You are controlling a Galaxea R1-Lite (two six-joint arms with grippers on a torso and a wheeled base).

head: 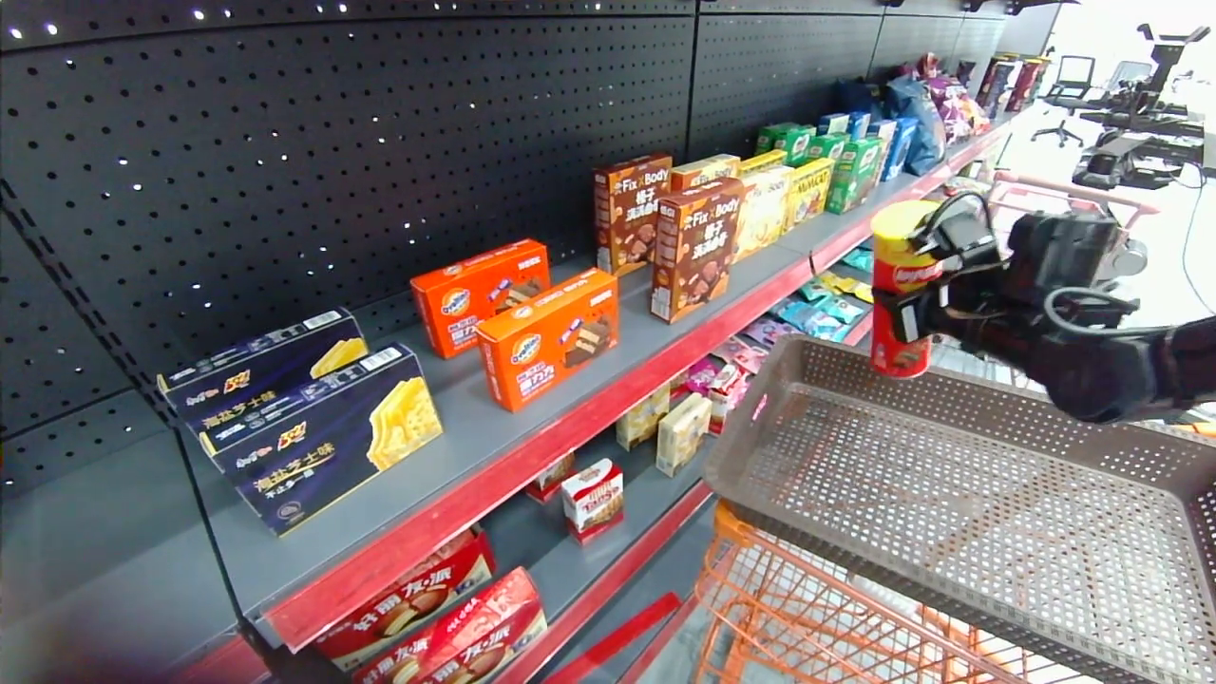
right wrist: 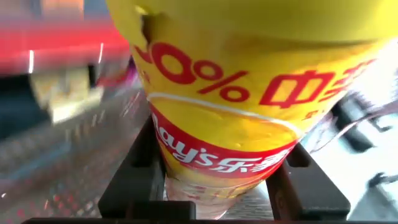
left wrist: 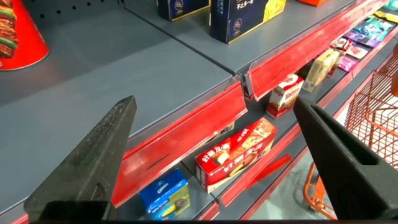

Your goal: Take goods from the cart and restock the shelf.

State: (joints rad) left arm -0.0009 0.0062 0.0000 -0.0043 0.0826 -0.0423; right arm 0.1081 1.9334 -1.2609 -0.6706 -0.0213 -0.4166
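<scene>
Left to right.

Left gripper [left wrist: 211, 155]: jaws spread wide, nothing between them. It hangs over the red front edge of the long grey shelf board [head: 446, 456]. Bare grey board lies under and behind it.

Shelf, left end: two dark blue flat cartons [head: 323, 437] lean one behind the other, the front one close to the front edge.

Mid shelf: two orange cartons [head: 549, 337], then two upright brown cartons [head: 696, 249]. A strip of bare board runs along the front edge before them, with a gap between each group.

Grey perforated plastic basket [head: 760, 399] sits on the orange wire cart [head: 807, 617], its left rim just beside the shelf's front edge.

Right gripper [head: 926, 285]: clamped on the tall cylindrical chip can [head: 898, 351], black fingers at mid-height. The can stands roughly upright, lifted over the basket's far left corner, near the shelf's front edge. The can has a yellow upper body and a red lower body; the label is torn near the lid.
</scene>
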